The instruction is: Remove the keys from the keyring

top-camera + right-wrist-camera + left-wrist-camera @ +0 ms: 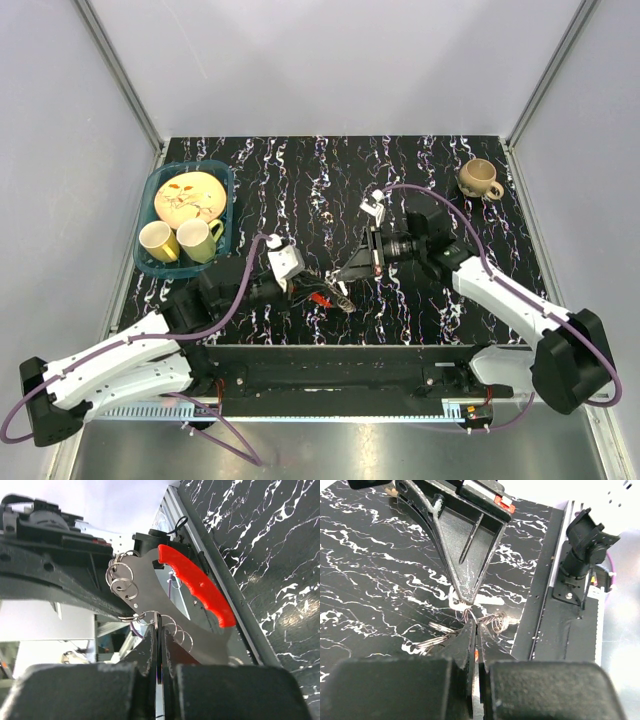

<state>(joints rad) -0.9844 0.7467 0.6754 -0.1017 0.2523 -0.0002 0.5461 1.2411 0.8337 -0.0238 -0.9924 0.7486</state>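
Observation:
The keys (340,301) and the keyring's red piece (321,297) are held up bunched above the table, between both grippers. My left gripper (306,289) is shut on the bunch; red shows between its fingertips in the left wrist view (476,653), with wire loops (496,622) just beyond. My right gripper (342,285) meets it tip to tip and is shut on a thin wire ring. The right wrist view shows a grey flat plate with the red piece (197,582) and several small rings (121,577).
A blue basket (226,197) at the back left holds a yellow plate and two mugs. A tan mug (480,179) stands at the back right. A black rail (330,358) runs along the table's front edge. Purple cables (235,290) trail from both arms.

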